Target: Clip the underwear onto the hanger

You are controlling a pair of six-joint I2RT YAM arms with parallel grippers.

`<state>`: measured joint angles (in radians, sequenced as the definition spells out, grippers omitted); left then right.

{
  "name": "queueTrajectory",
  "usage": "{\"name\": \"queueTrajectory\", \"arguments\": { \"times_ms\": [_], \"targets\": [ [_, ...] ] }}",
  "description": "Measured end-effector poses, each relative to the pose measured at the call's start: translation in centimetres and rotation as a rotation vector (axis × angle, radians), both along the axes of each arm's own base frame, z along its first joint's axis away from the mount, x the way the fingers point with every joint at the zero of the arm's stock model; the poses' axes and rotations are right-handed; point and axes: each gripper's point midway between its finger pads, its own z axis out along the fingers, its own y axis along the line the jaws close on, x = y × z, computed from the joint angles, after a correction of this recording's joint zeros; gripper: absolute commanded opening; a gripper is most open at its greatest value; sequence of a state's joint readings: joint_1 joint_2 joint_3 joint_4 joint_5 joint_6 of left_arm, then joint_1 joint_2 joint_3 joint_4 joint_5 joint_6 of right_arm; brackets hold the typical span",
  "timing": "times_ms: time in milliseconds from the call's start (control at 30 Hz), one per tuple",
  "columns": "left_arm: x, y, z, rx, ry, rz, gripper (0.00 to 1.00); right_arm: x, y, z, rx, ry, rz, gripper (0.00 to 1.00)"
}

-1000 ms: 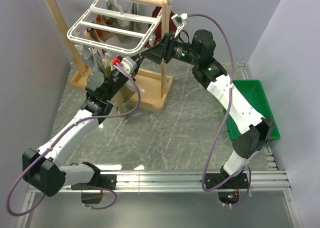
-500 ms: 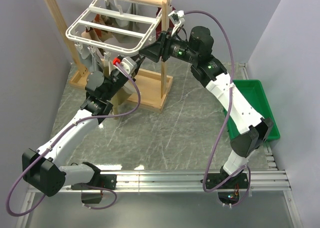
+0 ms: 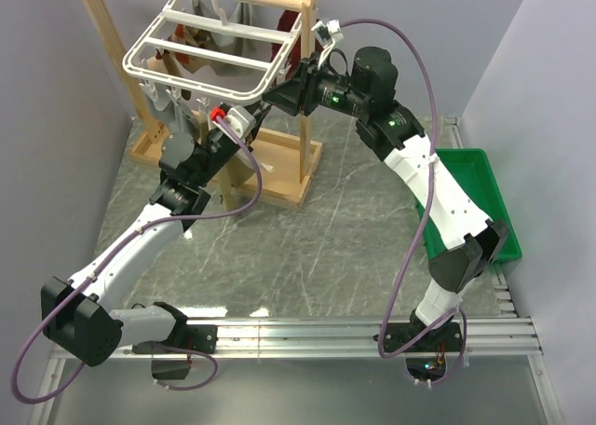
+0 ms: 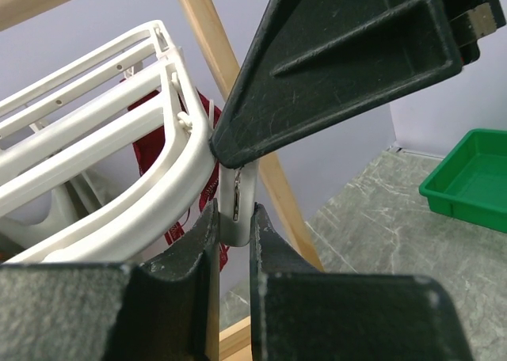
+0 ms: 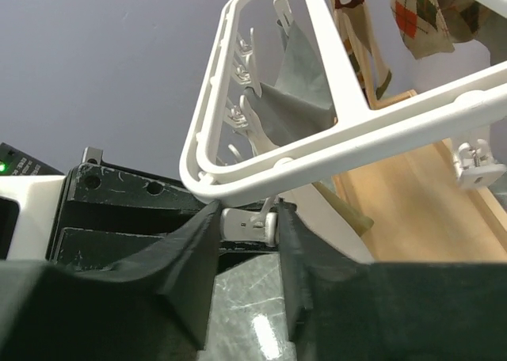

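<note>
— Where both arms meet at the near right corner of the hanger, what does each pincer have?

— The left pincer is clenched on a white clip dangling from that corner, its fingers pressing the clip's lower part from both sides; the right pincer comes in from the right and has a clip pinched between its fingers too, just under the rim; it looks to be the same clip, though I cannot be sure.

— And the underwear?

— The underwear hangs as a tan fold under the hanger's near bar, just right of the right pincer in that wrist view; from above it shows below the left pincer, in front of the wooden stand; whether its edge sits inside the clip I cannot tell, since the fingers hide the clip's mouth.

— Anything else on the rack?

— A grey garment is clipped along the left side, and a dark red garment hangs under the grid; a green bin stands on the tabletop at the right, well apart from the hanger.
</note>
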<state>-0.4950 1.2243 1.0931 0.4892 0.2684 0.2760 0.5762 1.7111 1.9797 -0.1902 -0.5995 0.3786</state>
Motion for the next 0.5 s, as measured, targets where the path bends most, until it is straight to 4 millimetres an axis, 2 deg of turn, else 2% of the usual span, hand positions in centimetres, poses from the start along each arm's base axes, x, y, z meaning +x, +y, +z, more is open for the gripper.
{"name": "queueTrajectory", "arguments": {
  "times_ms": [100,333,500],
  "targets": [
    [0.01,0.0,-0.01,0.0,0.0,0.0,0.0,0.03,0.14,-0.07,-0.008,0.002,0.005,0.5],
    [0.17,-0.02,-0.23,0.003,0.006,0.002,0.01,0.17,0.4,-0.64,-0.024,0.018,0.008,0.53],
    [0.18,-0.01,-0.25,0.003,0.007,0.003,0.01,0.07,0.44,-0.68,-0.031,0.002,0.017,0.42]
  ]
}}
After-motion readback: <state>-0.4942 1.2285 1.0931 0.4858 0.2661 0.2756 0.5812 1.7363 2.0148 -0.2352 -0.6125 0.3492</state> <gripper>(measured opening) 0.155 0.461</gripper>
